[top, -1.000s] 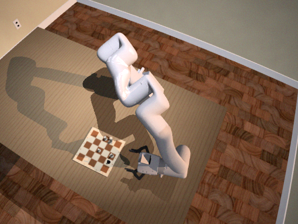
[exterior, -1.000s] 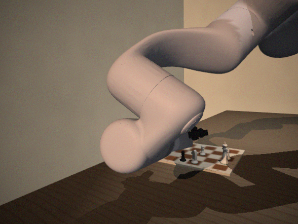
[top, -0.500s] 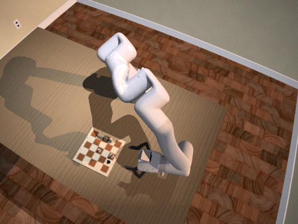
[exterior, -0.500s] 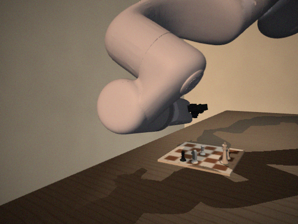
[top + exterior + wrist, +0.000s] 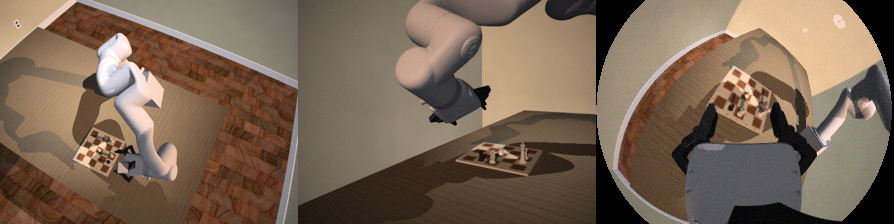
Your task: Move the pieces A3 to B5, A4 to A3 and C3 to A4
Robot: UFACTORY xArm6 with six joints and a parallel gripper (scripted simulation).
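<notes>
- Nearest in the exterior view, the pale arm [image 5: 144,119] [image 5: 450,40] bends above the table; its round joint cap [image 5: 471,47] bears a raised mark I can't read.
- The gripper [image 5: 115,161] [image 5: 470,116] [image 5: 743,109] has its jaws spread wide, released, with nothing between them. It is above the board's level, which lies toward 4 o'clock from it in the exterior view.
- The chessboard [image 5: 89,168] [image 5: 491,168] [image 5: 736,120] carries 5 upright pieces: a black one [image 5: 481,155], a pale one [image 5: 492,157] just beside it, a small white one [image 5: 500,150], a tall king [image 5: 522,154] and 1 partly hidden behind it [image 5: 527,153].
- The edge letters and digits are too small to read (a pity), so A3, A4 and C3 can't be matched to pieces.
- The table [image 5: 197,114] [image 5: 450,197] [image 5: 671,150] leaves room around the board on all sides; in the top view, its closest edge is toward 7 o'clock.
- Farthest, plain walls [image 5: 348,63] meet toward 12 o'clock.

Arm [image 5: 129,109] [image 5: 450,35] [image 5: 835,122] raised; gripper [image 5: 115,161] [image 5: 470,116] [image 5: 743,109] higher, tipped differently, both fingers now visible in exterior view, previously partly hidden. Chessboard [image 5: 86,164] [image 5: 518,167] [image 5: 719,101] more shaded, bright patch left.
</notes>
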